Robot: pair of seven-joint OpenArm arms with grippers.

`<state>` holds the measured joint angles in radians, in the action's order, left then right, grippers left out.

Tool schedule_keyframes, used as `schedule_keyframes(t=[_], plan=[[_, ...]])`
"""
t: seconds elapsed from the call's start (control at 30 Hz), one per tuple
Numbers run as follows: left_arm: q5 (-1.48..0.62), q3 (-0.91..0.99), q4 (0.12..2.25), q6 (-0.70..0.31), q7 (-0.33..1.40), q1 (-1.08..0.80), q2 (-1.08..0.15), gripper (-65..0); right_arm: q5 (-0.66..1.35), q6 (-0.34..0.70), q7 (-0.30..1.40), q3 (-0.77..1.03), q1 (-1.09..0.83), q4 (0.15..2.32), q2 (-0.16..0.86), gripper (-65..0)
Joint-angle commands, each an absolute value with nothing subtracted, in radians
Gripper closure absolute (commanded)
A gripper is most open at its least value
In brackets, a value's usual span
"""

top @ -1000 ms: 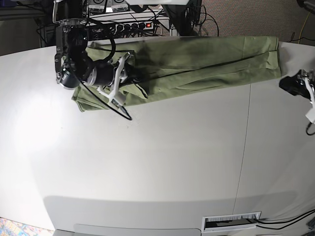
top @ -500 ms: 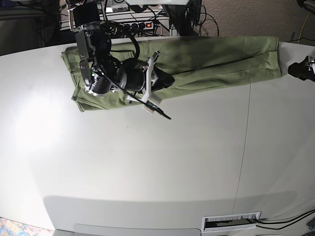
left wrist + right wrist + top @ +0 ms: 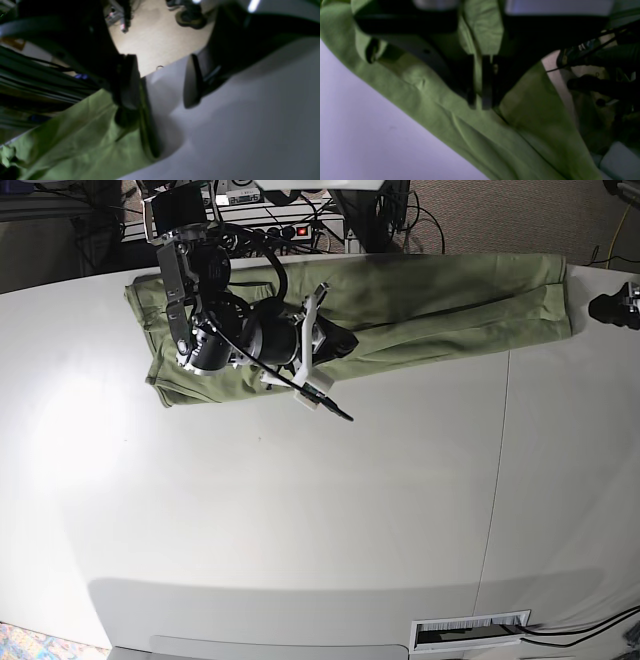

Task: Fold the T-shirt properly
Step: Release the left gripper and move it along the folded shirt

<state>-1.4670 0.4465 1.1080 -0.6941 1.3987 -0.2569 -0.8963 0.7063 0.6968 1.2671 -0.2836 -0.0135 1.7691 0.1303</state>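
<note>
Right gripper (image 3: 480, 100) pinches the T-shirt (image 3: 460, 132) low over the table (image 3: 300, 510); left gripper (image 3: 160, 100) spread

The T-shirt (image 3: 440, 305) under me is plain sage green, no print, darker olive in its creases. Around the T-shirt, the bench (image 3: 300, 510) is pale grey-white, tinted lilac in my wrist views. My right claw (image 3: 480, 100) is black with white fittings; my left claw (image 3: 160, 90) is black too. Behind the T-shirt, a red light (image 3: 302, 230) glows.
</note>
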Motion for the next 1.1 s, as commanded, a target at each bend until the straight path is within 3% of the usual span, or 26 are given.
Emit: schedule_keyframes(t=[0.0, 0.33, 1.07], plan=[[-1.484, 0.459, 1.1, -0.698, 1.388, -0.252, -0.919, -30.7, 0.728, 0.698, 1.245, -0.282, 0.002, 1.787, 0.127, -5.3], [-1.484, 0.459, 1.053, -0.698, 1.38, -0.249, -0.809, -30.7, 0.728, 0.698, 1.243, -0.282, 0.002, 1.787, 0.127, -5.3], [-1.484, 0.459, 1.054, -0.689, 1.396, -0.252, -0.804, -30.7, 0.755, 0.698, 1.211, -0.313, 0.002, 1.786, 0.111, -5.3]])
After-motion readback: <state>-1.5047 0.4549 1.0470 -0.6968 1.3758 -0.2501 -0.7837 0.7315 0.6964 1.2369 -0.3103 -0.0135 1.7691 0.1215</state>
